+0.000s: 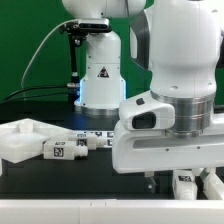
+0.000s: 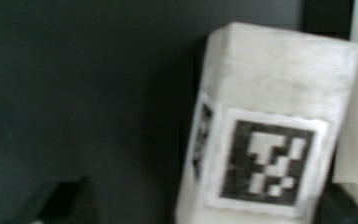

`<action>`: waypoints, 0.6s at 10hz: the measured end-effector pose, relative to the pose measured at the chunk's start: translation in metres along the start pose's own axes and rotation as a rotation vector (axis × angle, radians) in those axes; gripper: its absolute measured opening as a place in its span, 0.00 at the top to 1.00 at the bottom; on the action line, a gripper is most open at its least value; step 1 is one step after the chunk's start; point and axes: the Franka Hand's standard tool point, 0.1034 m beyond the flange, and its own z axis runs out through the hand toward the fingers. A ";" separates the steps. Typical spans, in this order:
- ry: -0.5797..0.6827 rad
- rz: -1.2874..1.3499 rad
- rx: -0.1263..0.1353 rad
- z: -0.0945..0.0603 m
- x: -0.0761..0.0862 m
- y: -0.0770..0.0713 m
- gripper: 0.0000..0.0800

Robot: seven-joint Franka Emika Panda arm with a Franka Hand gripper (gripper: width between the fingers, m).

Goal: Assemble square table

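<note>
In the wrist view a chunky white leg point(image 2: 274, 120) with a black-and-white tag lies on the dark table between my fingers. My gripper point(image 2: 202, 205) is open around it. One dark fingertip point(image 2: 55, 202) stands apart from the leg, and the other side sits close to the leg. In the exterior view my gripper point(image 1: 168, 186) hangs low at the right front over white legs point(image 1: 186, 184). Another tagged leg point(image 1: 60, 150) lies to the left, beside the flat white square top point(image 1: 18, 138).
The white robot base point(image 1: 100, 72) with a triangle mark stands at the back. The marker board point(image 1: 98, 134) lies in front of it. My arm's big white body point(image 1: 175, 90) hides much of the exterior view's right.
</note>
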 end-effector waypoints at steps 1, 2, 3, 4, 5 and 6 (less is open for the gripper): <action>0.000 0.000 0.000 0.000 0.000 0.000 0.49; 0.000 0.000 0.000 0.000 0.000 0.000 0.64; 0.001 0.000 0.000 0.000 0.000 0.000 0.64; 0.001 -0.010 -0.001 -0.008 -0.003 0.001 0.64; 0.002 -0.013 -0.004 -0.022 -0.015 0.000 0.64; 0.004 -0.007 -0.011 -0.038 -0.029 -0.006 0.64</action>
